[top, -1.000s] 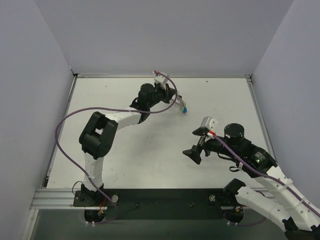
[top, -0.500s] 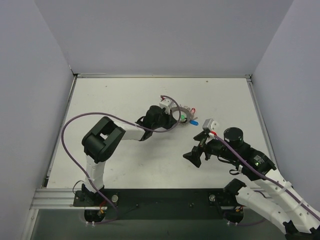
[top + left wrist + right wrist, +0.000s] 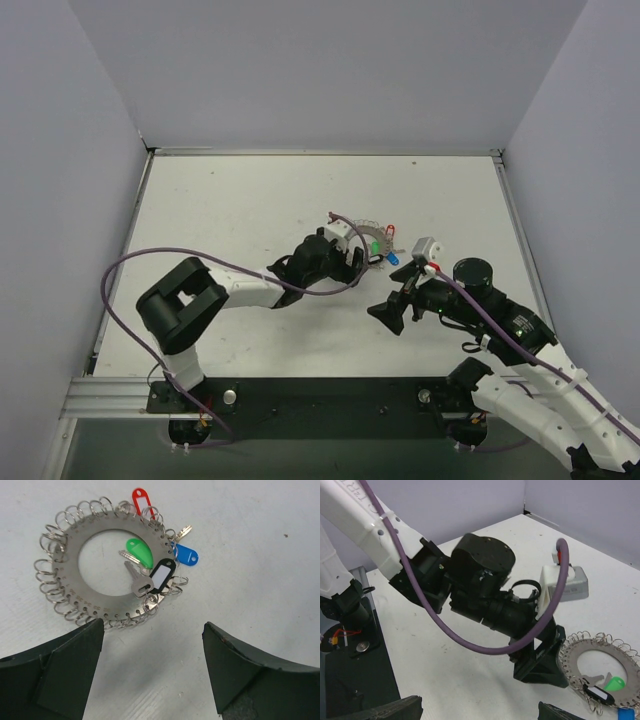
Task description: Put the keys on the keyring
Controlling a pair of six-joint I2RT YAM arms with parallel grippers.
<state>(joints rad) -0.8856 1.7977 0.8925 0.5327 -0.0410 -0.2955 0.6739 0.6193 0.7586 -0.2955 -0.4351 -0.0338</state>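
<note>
The keyring (image 3: 74, 587) lies flat on the white table, a silvery disc with wire loops round its rim. The keys cluster on its right side: green tag (image 3: 140, 551), black tag (image 3: 162, 574), blue tag (image 3: 186, 555), red tag (image 3: 140, 501) and a bare silver key (image 3: 140, 584). My left gripper (image 3: 152, 662) stands open just short of the ring, with nothing between its fingers. From above, the keyring (image 3: 365, 235) sits just beyond the left gripper (image 3: 352, 262). My right gripper (image 3: 388, 312) is open to the right and nearer. Its wrist view shows the keyring (image 3: 572, 660) at lower right.
Grey walls enclose the table (image 3: 250, 200) at the back and on both sides. The left arm's purple cable (image 3: 470, 640) and black wrist (image 3: 485, 580) fill the middle of the right wrist view. A black base rail (image 3: 320, 395) runs along the near edge.
The left arm has come down from the back towards the middle, set the keyring on the table and opened its jaws. The right gripper has shifted slightly nearer.
</note>
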